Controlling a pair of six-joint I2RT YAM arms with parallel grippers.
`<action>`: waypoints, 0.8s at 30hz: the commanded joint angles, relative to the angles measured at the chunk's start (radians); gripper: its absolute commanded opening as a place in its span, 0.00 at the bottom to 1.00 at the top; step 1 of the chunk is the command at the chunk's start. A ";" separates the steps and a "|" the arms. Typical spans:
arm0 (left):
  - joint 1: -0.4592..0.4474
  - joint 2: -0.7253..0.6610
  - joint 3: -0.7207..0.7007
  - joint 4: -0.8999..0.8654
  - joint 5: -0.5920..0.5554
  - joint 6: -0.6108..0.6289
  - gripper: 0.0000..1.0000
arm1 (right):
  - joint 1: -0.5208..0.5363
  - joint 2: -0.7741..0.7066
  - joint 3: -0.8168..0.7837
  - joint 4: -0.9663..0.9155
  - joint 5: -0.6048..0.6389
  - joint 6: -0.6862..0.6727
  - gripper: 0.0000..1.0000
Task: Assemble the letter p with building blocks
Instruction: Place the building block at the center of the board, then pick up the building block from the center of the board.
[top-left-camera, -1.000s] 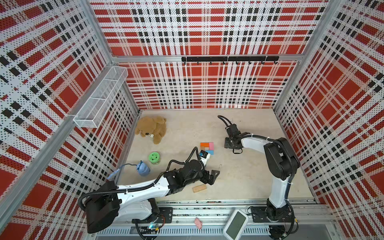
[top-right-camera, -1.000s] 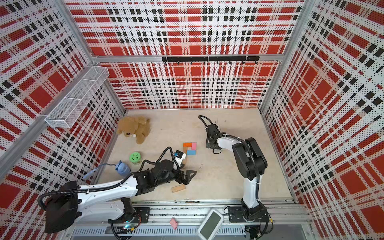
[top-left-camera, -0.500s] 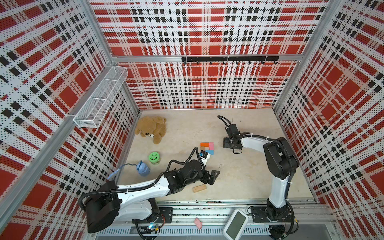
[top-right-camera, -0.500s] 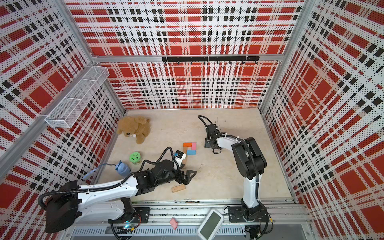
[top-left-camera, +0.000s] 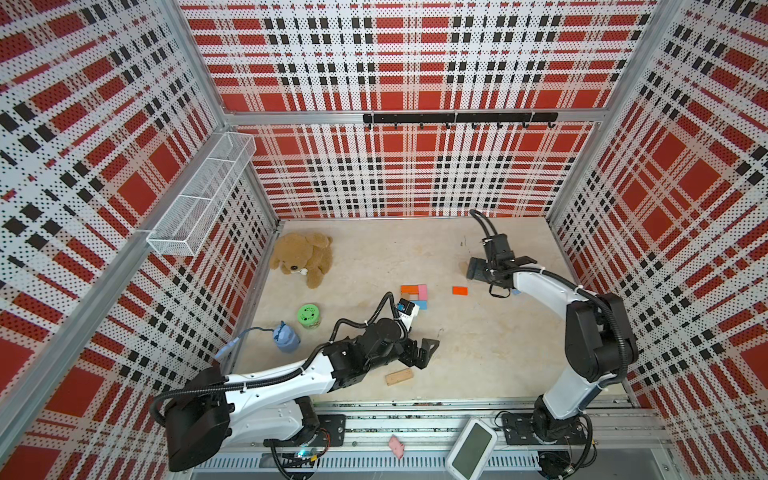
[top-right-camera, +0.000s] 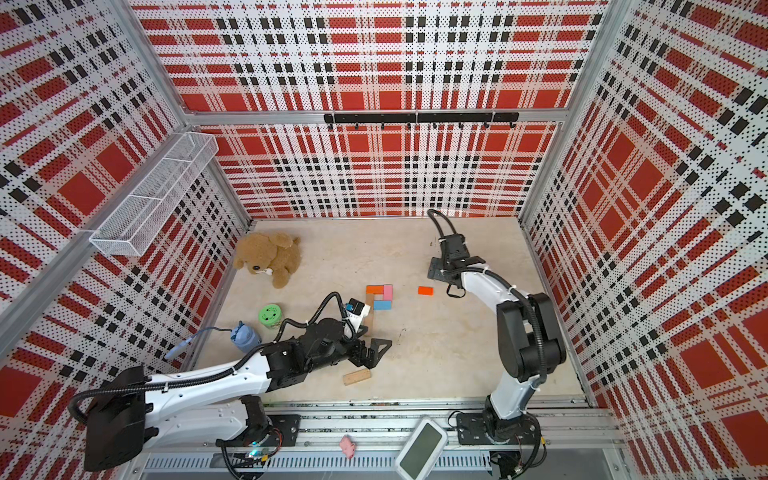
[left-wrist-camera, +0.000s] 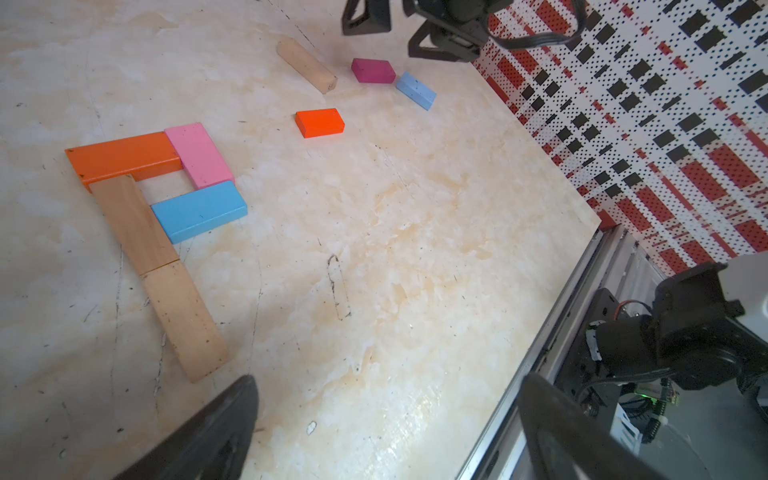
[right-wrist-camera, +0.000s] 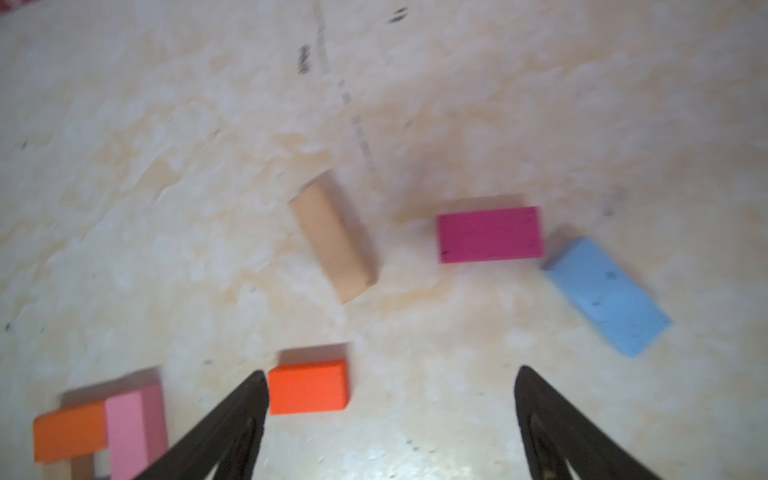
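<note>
- Since the letter (top-right-camera: 382, 305) already reads as a P, the step in hand is, I judge, to back off without nudging it. In both top views it lies in the middle of the worktop (top-left-camera: 478, 353), its bowl made of a long orange block (top-left-camera: 409, 288), a pink block (top-left-camera: 422, 292) and a blue block (top-left-camera: 419, 304). The left gripper (top-left-camera: 424, 353) sits low near the front, beside a spare tan block (top-left-camera: 399, 377). The right gripper (top-left-camera: 496, 269) hangs farther back, near a small orange block (top-left-camera: 459, 291).
- Same views, the room: red plaid perforated walls (top-left-camera: 415, 187) on three sides, a wire basket (top-left-camera: 199, 203) on one and a hook rail (top-left-camera: 457, 118) at the back. A teddy bear (top-left-camera: 305, 259) and a green cylinder (top-left-camera: 309, 316) lie well apart from the letter.
- Left wrist view: the upper stem block (left-wrist-camera: 133, 224) touches the long orange block and the blue block, and the lower stem block (left-wrist-camera: 185, 320) butts against its end. The left fingers (left-wrist-camera: 208, 436) are spread wide and empty. Any retreat should go up and away from the lower stem block. Beyond lie a loose tan block (left-wrist-camera: 306, 64), a magenta block (left-wrist-camera: 373, 70) and a light blue block (left-wrist-camera: 415, 90).
- The worktop here is pale, mottled and scuffed. It looks smooth, so blocks would likely slide at a touch.
- Right wrist view, blurred: the right fingers (right-wrist-camera: 232, 415) are released and wide apart, with nothing between them. The small orange block (right-wrist-camera: 307, 386) lies just beside one fingertip; whether they touch I cannot tell. A straight lift looks safest, since a sideways sweep could push it toward the pink block (right-wrist-camera: 124, 432).
</note>
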 joint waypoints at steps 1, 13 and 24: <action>-0.002 -0.024 0.030 -0.034 0.008 -0.011 0.99 | -0.058 0.000 -0.040 -0.012 0.010 0.011 0.95; 0.009 -0.011 0.029 -0.037 0.024 -0.012 1.00 | -0.170 0.122 -0.029 0.003 -0.048 0.021 0.92; 0.009 0.009 0.032 -0.034 0.028 -0.015 0.99 | -0.244 0.114 -0.050 0.046 -0.139 0.006 0.94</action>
